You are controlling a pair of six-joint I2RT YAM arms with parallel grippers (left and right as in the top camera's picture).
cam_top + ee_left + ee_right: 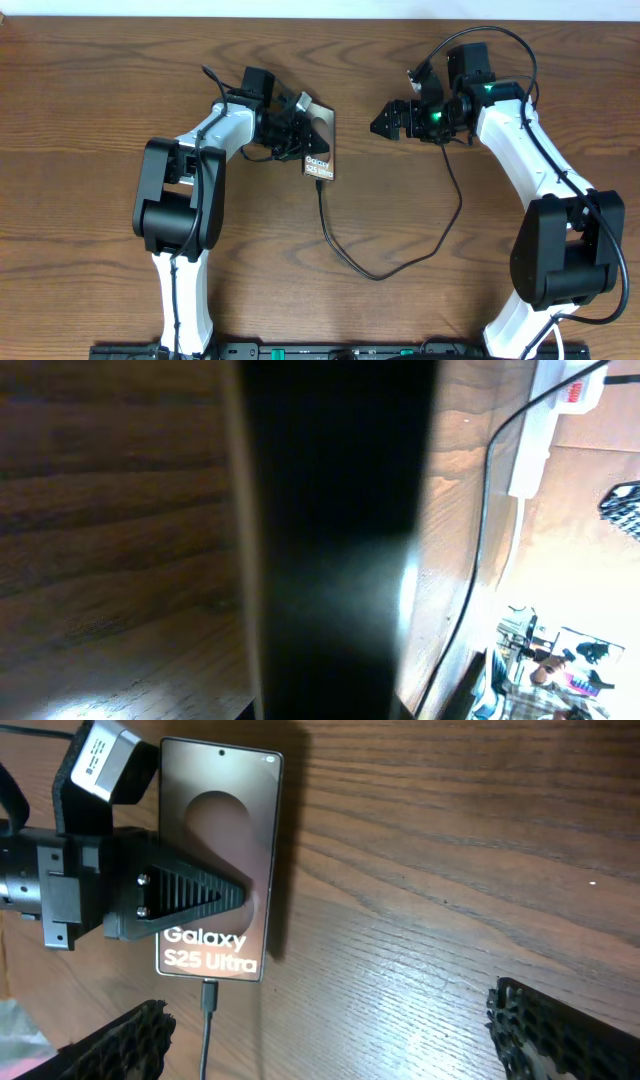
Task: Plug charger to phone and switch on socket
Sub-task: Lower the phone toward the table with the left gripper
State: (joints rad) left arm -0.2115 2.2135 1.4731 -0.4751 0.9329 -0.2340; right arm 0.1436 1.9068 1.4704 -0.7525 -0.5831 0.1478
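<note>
White shells and black joints are being worn by the left arm (200,150) and the right arm (530,160). Black cables (177,300) are being carried along both. A green light (436,119) is being shown on the right.

Phone (225,810): bronze-grey face, darker circle, white lettering toward 6 o'clock. Charger (208,1000): black cable; socket (528,460): white with a red mark. Table (450,870): brown wood grain.
</note>
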